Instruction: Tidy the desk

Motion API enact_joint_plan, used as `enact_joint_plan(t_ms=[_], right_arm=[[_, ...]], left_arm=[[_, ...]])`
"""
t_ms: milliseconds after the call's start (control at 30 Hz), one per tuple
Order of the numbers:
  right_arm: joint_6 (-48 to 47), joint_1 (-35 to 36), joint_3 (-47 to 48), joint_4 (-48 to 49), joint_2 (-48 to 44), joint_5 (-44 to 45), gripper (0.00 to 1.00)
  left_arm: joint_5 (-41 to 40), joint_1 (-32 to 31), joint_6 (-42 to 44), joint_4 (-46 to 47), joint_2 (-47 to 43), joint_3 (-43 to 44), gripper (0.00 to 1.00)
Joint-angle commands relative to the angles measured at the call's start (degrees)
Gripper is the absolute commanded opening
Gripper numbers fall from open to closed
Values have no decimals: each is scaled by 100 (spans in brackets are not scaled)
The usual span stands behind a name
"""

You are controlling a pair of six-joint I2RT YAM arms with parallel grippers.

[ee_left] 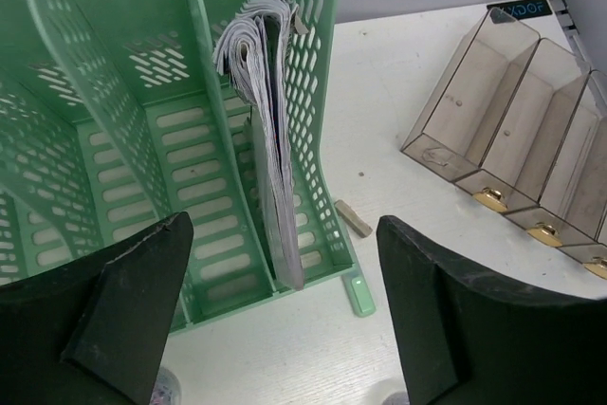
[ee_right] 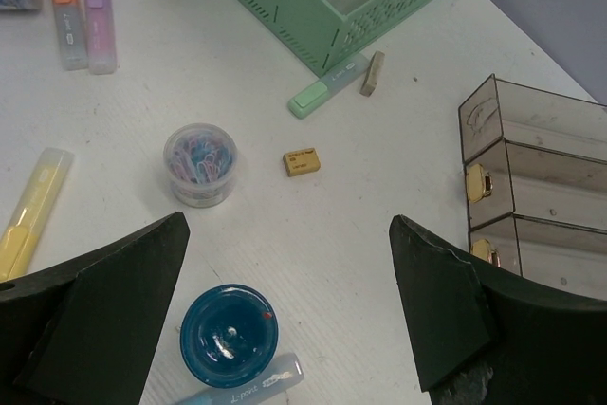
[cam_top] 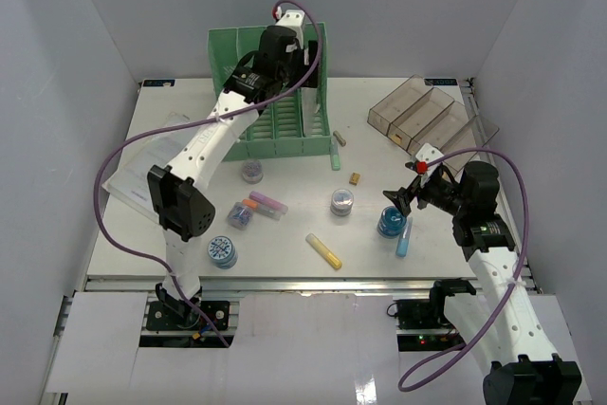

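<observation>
Grey walls close round a white desk [cam_top: 294, 177] that spans the whole floor of the view, with a metal rail along its near edge. A dark label [ee_left: 524, 9] at the far edge carries teal letters I cannot read with any confidence. The print on the blue highlighter [ee_right: 242, 388] is too small to read.

A green file rack [cam_top: 275, 120] stands at the far side. Its right-hand slot holds a curled bundle of papers [ee_left: 270, 120] standing on edge; the other slots in the left wrist view hold nothing. A clear brown tray [cam_top: 422, 116] sits at the far right with four compartments, all but the leftmost with a small gold piece [ee_left: 491, 198] at one end.

A clear tub [ee_right: 199, 163] near the middle holds coloured paper clips. A dark blue tub [ee_right: 230, 334] sits beside the blue highlighter; its contents cannot be made out. Three more small tubs stand on the left half. A yellow eraser [ee_right: 301, 161] lies between the clip tub and the tray.

The left gripper [ee_left: 285, 234] hangs over the rack, jaws wide apart and holding nothing. The right gripper [ee_right: 289, 225] hovers above the blue tub, also spread wide and holding nothing.
</observation>
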Motion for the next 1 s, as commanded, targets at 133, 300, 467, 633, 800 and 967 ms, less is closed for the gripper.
enact_joint_plan(t_ms=[133,300,467,633,800,967], right_arm=[[10,-60,-20,140,-80,-362,93],[-41,-65,-18,69,-146,-605,93],[-55,-69,-5,12,-168,-709,93],[-55,-69,-22,3,-185,-733,93],[-78,-69,-37,15,-148,-733,93],[-90,-69,-41,21,-59,-762,93]], left_arm=[[28,569,106,919,-3044,-2929,97],[875,2238,-303,922,-4097,-5020,98],[1713,3445,-358,997,-3891,-5783,97],[1918,3711,375,1281,-2930,-5765,91],[1846,3711,957,1954,-2243,-5813,90],[2477,3709,1530,2903,-2084,-6255,88]])
